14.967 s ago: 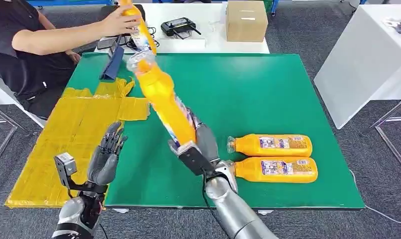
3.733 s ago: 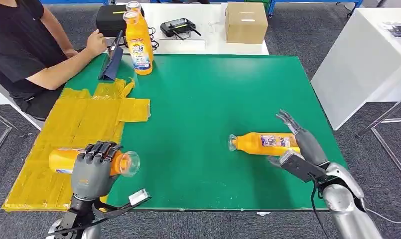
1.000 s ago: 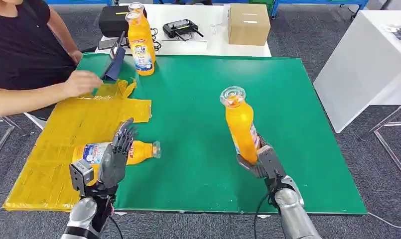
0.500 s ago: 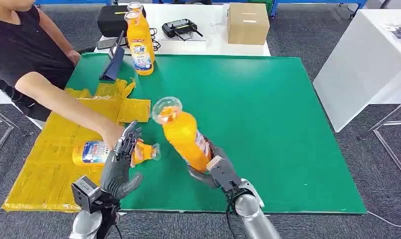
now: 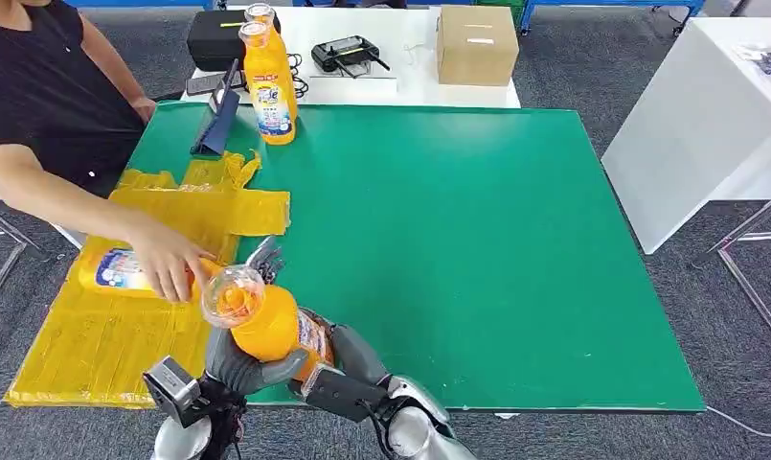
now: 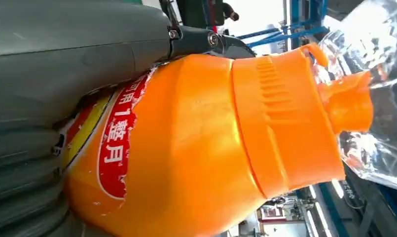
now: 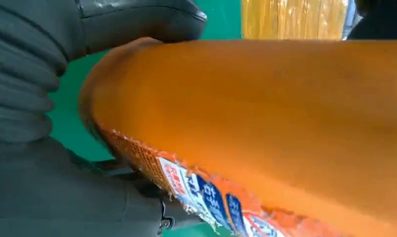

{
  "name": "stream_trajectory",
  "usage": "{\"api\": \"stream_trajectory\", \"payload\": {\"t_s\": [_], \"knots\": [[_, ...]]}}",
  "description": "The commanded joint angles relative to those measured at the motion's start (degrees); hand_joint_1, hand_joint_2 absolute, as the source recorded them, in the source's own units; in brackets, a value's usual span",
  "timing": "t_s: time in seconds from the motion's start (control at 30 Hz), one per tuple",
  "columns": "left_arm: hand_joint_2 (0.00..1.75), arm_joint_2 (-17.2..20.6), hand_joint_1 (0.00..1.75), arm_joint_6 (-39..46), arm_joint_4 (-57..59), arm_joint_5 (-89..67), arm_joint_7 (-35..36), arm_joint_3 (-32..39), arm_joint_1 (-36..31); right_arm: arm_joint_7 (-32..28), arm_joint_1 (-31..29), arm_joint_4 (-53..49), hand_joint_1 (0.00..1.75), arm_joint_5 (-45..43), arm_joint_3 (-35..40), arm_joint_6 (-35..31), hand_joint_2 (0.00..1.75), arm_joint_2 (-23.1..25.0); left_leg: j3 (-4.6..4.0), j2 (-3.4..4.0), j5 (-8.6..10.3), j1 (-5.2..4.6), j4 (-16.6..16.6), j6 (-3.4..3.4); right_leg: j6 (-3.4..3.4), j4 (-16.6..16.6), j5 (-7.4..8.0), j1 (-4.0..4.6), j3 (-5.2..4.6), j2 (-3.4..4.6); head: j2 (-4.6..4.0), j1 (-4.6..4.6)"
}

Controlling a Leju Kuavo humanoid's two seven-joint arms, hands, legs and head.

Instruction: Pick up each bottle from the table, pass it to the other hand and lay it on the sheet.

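An orange bottle [image 5: 271, 329] with a clear cap hangs over the green table's [image 5: 477, 240] front edge, cap tilted up and left. My left hand [image 5: 239, 368] wraps its body, thumb across the front. My right hand [image 5: 348, 372] grips its base from the right. In the left wrist view the bottle [image 6: 211, 148] lies against the grey hand [image 6: 63, 64]. The right wrist view has the bottle [image 7: 265, 108] pressed into the hand [image 7: 38, 79]. A second orange bottle [image 5: 113, 270] lies on the yellow sheet [image 5: 94, 345] under a person's hand [image 5: 168, 268].
Two orange bottles [image 5: 266, 86] stand upright at the table's far left corner beside a blue stand [image 5: 215, 125]. A cardboard box [image 5: 475, 43] and a black device [image 5: 348, 53] sit on the white table behind. The person sits at the left.
My right hand carried the bottle left and down to my left hand, which now wraps it. The person slid the lying bottle further left on the sheet.
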Motion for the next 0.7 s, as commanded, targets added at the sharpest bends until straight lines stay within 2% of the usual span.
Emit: {"api": "stream_trajectory", "payload": {"t_s": [0.03, 0.3, 0.4, 0.43, 0.47, 0.5, 0.53, 0.57, 0.6, 0.63, 0.7], "knots": [[1.75, 1.0, 1.75, -0.9, 4.8, -0.2, 0.5, -0.6, -1.3, 0.0, -4.2, 3.4, 1.75, 1.2, 10.2, -0.4, 1.75, -0.5, 0.15, 0.03, 0.04, -0.09, -0.2, 0.07, 0.02, -0.1, 0.02, -0.08, 0.08, 0.02, 0.00, 0.00], [1.75, 1.0, 1.75, -0.5, 3.8, -2.8, -0.5, -0.4, -0.9, -0.3, -4.4, 2.9, 1.75, 0.0, 8.8, -1.7, 1.75, -1.5, 0.09, -0.01, 0.04, -0.09, -0.1, 0.08, 0.03, -0.1, 0.02, -0.08, 0.06, -0.02, 0.00, 0.00], [1.75, 0.8, 1.75, 2.3, 2.4, -6.3, -1.4, -0.2, -0.7, -0.1, -4.1, 0.4, 1.75, 0.7, 7.6, -4.0, 1.75, -2.3, 0.04, -0.02, 0.03, -0.09, -0.1, 0.06, 0.03, 0.0, 0.01, -0.08, 0.02, -0.03, 0.00, 0.00], [1.75, 0.6, 1.75, 7.0, 1.2, -11.2, -2.1, 0.3, -0.4, 0.3, -3.0, -1.9, 0.03, 1.7, 6.3, -6.5, 1.75, -2.7, 0.09, -0.03, 0.05, -0.10, -0.1, 0.09, 0.04, -0.1, 0.03, -0.09, 0.06, -0.04, 0.00, 0.00], [1.75, 0.5, 1.75, 11.8, 0.2, -16.1, -2.4, 1.0, -0.7, 1.4, -3.2, -3.8, 0.00, 2.0, 5.6, -6.4, 1.75, -3.8, 0.13, -0.02, 0.07, -0.13, -0.2, 0.11, 0.04, -0.1, 0.04, -0.11, 0.08, -0.03, 0.00, 0.00], [1.75, 0.8, 1.75, 11.8, -0.1, -16.0, -2.4, 1.2, -1.0, 1.5, -3.5, -4.7, 0.00, 1.4, 5.1, -5.6, 1.75, -4.5, 0.06, -0.06, 0.04, -0.11, -0.1, 0.08, 0.03, 0.0, 0.00, -0.09, 0.03, -0.07, 0.00, 0.00], [1.75, 0.6, 1.75, 17.5, -0.4, -21.0, -1.7, 2.7, -1.5, 1.1, -2.7, -7.4, 0.00, 0.5, 3.4, -5.0, 1.75, -5.5, 0.06, -0.09, 0.06, -0.14, -0.1, 0.12, 0.05, 0.0, 0.02, -0.12, 0.03, -0.11, 0.00, 0.00], [1.75, 0.9, 1.75, 21.4, -0.1, -23.9, -1.2, 4.0, -2.1, 0.0, -2.2, -10.4, 0.00, -0.3, 2.6, -4.7, 1.75, -6.7, -0.01, -0.12, 0.06, -0.11, -0.1, 0.10, 0.04, 0.0, 0.02, -0.09, 0.00, -0.13, 0.00, 0.00], [1.75, 1.2, 1.75, 21.5, -0.1, -24.0, -1.2, 4.6, -2.3, 0.3, -2.0, -12.0, 0.00, -0.8, 2.4, -3.8, 1.75, -7.5, 0.00, -0.06, 0.04, -0.08, 0.0, 0.07, 0.03, 0.0, 0.02, -0.06, -0.01, -0.07, 0.00, 0.02], [1.75, 1.2, 1.75, 27.1, 0.4, -28.3, -1.3, 7.0, -2.8, -0.7, -1.2, -15.8, 0.00, -1.9, 1.6, -2.6, 1.75, -8.9, 0.01, -0.10, 0.07, -0.11, -0.1, 0.08, 0.03, 0.0, 0.03, -0.10, 0.00, -0.10, 0.00, -0.04], [1.75, 2.6, 1.75, 32.8, 1.7, -33.8, -0.9, 9.1, -3.5, -2.6, -0.4, -22.4, 0.00, -4.1, 1.0, -1.1, 1.75, -11.4, 0.01, -0.21, 0.10, -0.11, -0.1, 0.10, 0.04, -0.1, 0.03, -0.09, 0.01, -0.22, 0.00, -0.02]]}}
